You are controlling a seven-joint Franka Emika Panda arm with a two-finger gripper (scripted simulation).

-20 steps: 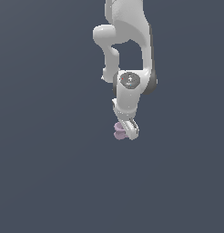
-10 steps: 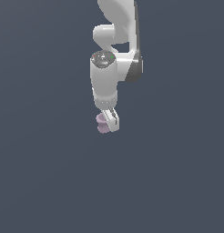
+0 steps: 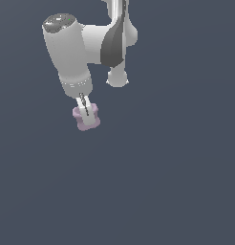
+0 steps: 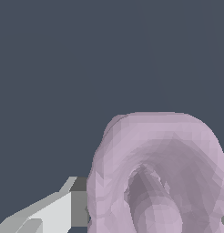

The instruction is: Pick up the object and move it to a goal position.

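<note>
Spool (image 3: pixel 86 119), pale lilac-pink, is seen left of centre in the exterior view, a little above mid-height, clamped at the tip of the gripper (image 3: pixel 85 111). Fingers (image 3: pixel 82 106) are closed onto it: one pale, narrow finger with a thin dark line on it is laid over the spool's near side, and lilac is visible on both sides of it and below. The spool is shown slightly tilted, with a wider flared rim at its lower end.

Arm (image 3: pixel 69 52) is seen in the upper left of the exterior view: a thick white link, capped grey at the top, slanted down toward the gripper. A white joint with a dark grey band (image 3: pixel 113 45) is joined to it toward the exterior view's right, and a small rounded white part is hung below that joint. The rest of the frame is filled by a uniform dark blue-grey backdrop (image 3: pixel 176 167); no contact between spool and any surface can be made out.

In the wrist view the spool (image 4: pixel 155 173) is seen very close, with a hollow centre and a faceted, thick rim. One finger (image 4: pixel 45 214), white with a grey pad, is pressed against its side. The opposite finger is hidden or out of frame.
</note>
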